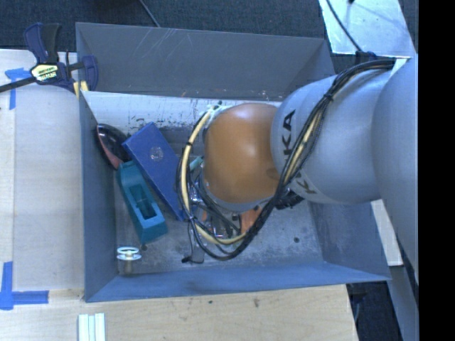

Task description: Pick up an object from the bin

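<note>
At the left wall of the bin (213, 284) lay a dark oval piece (108, 145), with a small silver cap (128, 253) near the front corner. Next came a teal open-topped block (144, 203), touching a blue slab (158, 163) tilted beside it. That slab lay nearest my hand (207, 227), tucked under the orange cover (238, 153); I could not tell its opening. I judged the slab stiff, light and slick, best pinched across its narrow edges.
</note>
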Controlling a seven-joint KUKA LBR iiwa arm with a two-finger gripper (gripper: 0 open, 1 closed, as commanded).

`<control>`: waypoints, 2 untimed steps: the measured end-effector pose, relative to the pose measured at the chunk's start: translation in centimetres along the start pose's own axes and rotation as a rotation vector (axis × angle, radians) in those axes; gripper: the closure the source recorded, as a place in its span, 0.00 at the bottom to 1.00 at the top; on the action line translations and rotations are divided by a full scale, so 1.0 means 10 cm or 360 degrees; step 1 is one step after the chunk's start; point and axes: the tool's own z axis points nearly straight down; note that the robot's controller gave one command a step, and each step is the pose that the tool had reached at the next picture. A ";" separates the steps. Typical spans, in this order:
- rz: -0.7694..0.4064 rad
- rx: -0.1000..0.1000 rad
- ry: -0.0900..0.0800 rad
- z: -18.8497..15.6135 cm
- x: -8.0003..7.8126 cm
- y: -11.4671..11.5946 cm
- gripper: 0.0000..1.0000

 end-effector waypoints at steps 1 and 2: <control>0.0007 -0.0003 -0.0013 -0.05 -0.02 -0.01 0.00; 0.0169 -0.0003 -0.0014 0.39 -0.26 -0.65 0.00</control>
